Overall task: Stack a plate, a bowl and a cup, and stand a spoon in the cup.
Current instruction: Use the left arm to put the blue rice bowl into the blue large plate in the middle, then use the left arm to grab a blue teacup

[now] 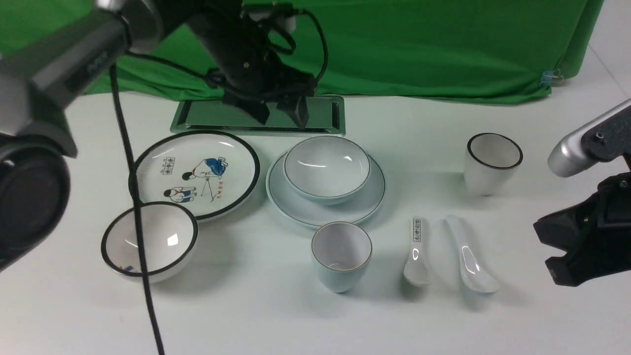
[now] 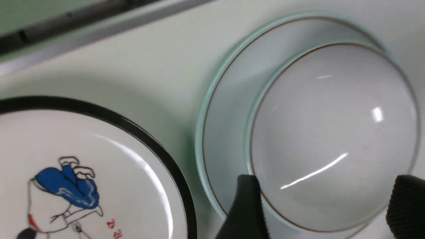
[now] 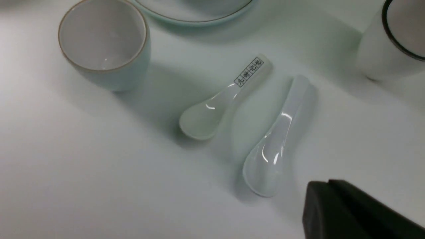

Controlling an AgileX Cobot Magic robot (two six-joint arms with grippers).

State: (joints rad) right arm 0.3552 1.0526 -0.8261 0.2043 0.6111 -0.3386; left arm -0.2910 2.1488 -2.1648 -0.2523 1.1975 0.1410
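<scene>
Hovering open-jawed over a bowl [image 1: 327, 167] nested on a plate [image 1: 296, 204].
Holding the left gripper [image 1: 279, 112] above the bowl's far rim, fingers spread wide and gripping nothing, probably to leave the bowl resting freely at the plate's centre. Leaving the cup [image 1: 341, 251] upright and alone just near of the plate, and the spoon [image 1: 471, 261] lying flat further right, beyond a patterned spoon [image 1: 416, 251], both apparently waiting for pickup. Keeping the right gripper [image 3: 323, 192] pinched shut and empty at the right edge, near the spoon.
</scene>
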